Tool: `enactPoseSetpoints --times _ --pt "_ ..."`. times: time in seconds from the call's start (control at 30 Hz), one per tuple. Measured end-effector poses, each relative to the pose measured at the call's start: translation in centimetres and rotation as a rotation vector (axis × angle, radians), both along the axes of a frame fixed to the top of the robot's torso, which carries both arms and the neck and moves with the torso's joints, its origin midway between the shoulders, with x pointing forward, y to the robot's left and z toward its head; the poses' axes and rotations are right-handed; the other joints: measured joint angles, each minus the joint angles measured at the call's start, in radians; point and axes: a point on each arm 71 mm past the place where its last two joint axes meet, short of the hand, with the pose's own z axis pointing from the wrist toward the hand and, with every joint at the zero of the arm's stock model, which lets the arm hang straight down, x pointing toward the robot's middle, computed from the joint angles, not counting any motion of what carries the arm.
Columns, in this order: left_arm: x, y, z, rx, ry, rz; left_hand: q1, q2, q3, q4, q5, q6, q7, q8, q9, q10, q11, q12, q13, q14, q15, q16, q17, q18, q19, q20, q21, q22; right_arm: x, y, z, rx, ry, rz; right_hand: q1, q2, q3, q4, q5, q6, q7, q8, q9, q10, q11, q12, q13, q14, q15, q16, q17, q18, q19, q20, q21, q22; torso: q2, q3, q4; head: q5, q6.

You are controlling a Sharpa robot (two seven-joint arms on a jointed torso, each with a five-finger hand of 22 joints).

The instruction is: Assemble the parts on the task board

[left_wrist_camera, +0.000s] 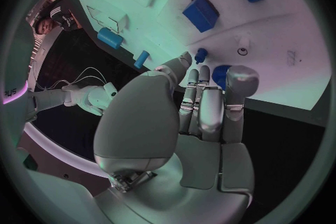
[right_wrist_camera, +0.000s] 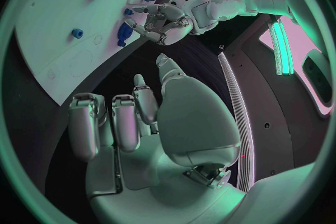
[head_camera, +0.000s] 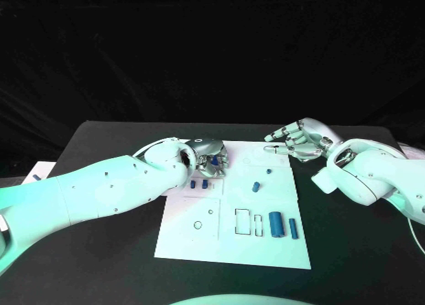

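Left hand (head_camera: 208,157) low over the far left corner of the task board (head_camera: 267,254), fingers part open at a blue part (left_wrist_camera: 220,75) that shows at the fingertips in the left wrist view; nothing held yet. Two small blue blocks (head_camera: 199,185) lie on the board just near of that hand. Right hand (head_camera: 299,141) off the board's far right corner, over the black bench (head_camera: 102,146), fingers loosely spread, nothing in it. Small blue peg (head_camera: 256,187) mid-board, between the hands and nearer. Two long blue cylinders (head_camera: 283,226) toward the near right edge, well apart from both hands.
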Motion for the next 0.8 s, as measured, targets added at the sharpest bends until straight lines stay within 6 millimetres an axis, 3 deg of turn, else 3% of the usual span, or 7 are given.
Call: enactPoseSetpoints --times 0.23,0.3,0.8 --pt "0.18 0.14 -0.36 0.032 0.028 0.014 -0.01 0.004 0.009 -0.003 0.0 0.007 0.0 -0.012 -0.011 0.007 0.0 -0.013 -0.016 0.003 0.0 0.025 0.019 -0.005 0.023 -0.002 0.09 0.076 -0.01 0.03 0.0 0.0 0.0 0.001 -0.006 0.006 -0.004 0.004 0.0 0.0 0.0 0.0 0.0 0.0 0.0 0.002 0.0 0.0 0.0 0.0 0.0 0.0 0.0 0.0 0.0 0.0 0.0 0.0 0.0005 0.0 -0.001" --pt "0.22 0.18 -0.43 0.039 0.034 0.018 -0.016 0.0 0.009 -0.003 0.0 0.007 0.0 -0.017 -0.013 0.007 0.0 -0.014 -0.018 0.003 0.0 0.03 0.018 -0.018 0.028 0.0 0.103 0.087 -0.01 0.03 0.0 0.0 0.0 0.001 -0.008 0.008 -0.004 0.004 0.0 0.0 0.0 0.0 0.001 0.0 0.0 0.002 0.0 0.0 0.0 0.0 0.0 0.0 0.0 0.0 0.0 0.0 0.0 0.0 0.0005 -0.001 -0.001" --pt "0.56 -0.16 -0.27 0.062 0.051 0.035 -0.011 0.015 0.026 -0.004 0.0 0.017 0.001 -0.027 -0.02 0.022 -0.001 -0.025 -0.029 0.003 0.0 0.046 0.025 -0.019 0.037 -0.002 0.142 0.124 -0.02 0.08 -0.01 0.001 0.001 0.004 -0.009 0.009 -0.004 0.004 0.0 0.0 0.0 0.0 0.001 0.0 0.0 0.002 0.0 0.0 0.0 0.0 0.0 0.0 0.0 0.0 0.0 0.0 -0.001 -0.0012 0.0007 -0.002 -0.002"
